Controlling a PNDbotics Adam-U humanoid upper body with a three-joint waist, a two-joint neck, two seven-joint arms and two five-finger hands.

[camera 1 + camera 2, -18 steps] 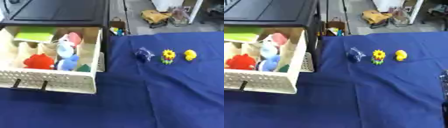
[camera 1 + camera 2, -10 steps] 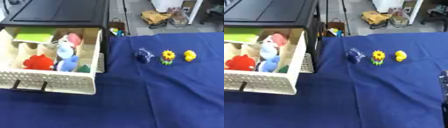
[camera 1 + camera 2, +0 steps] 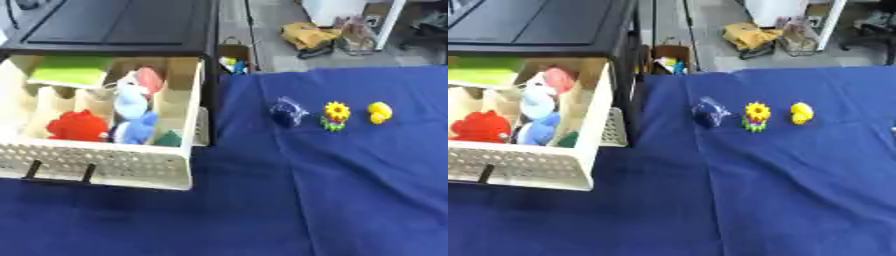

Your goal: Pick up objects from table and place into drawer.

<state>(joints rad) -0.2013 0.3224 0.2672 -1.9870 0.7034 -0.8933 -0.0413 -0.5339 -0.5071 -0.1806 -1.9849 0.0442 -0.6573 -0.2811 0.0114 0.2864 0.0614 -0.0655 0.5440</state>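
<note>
- Three small toys are left on the blue tablecloth (image 3: 350, 190), in a row to the right of the open drawer (image 3: 105, 160): a dark blue figure (image 3: 287, 112) nearest the drawer, a sunflower toy (image 3: 335, 115) just beside it, and a yellow figure (image 3: 379, 112) a little farther right, apart from the other two.
- The drawer is pulled out and already holds a red toy (image 3: 77, 125), pale blue ones (image 3: 131, 107), something pink and a green pad at the back; I see free room along its left side.
- I cannot see either of my hands in either eye view, so I cannot tell whether their fingers are apart or together.
- I judge all three toys to be light, probably hollow plastic or rubber, not fragile; a light touch could tip or roll them.
- The dark blue figure looks glossy, so I expect it to be slippery; I would pinch it across its rounded body from above.
- The sunflower stands upright on a green base with a wide flat head. I would take it by the stem or base, since the petals may flex.
- The yellow figure is rounded; opposite sides of its body look the safest hold.
- The cloth is soft and may ruck under my fingertips.
</note>
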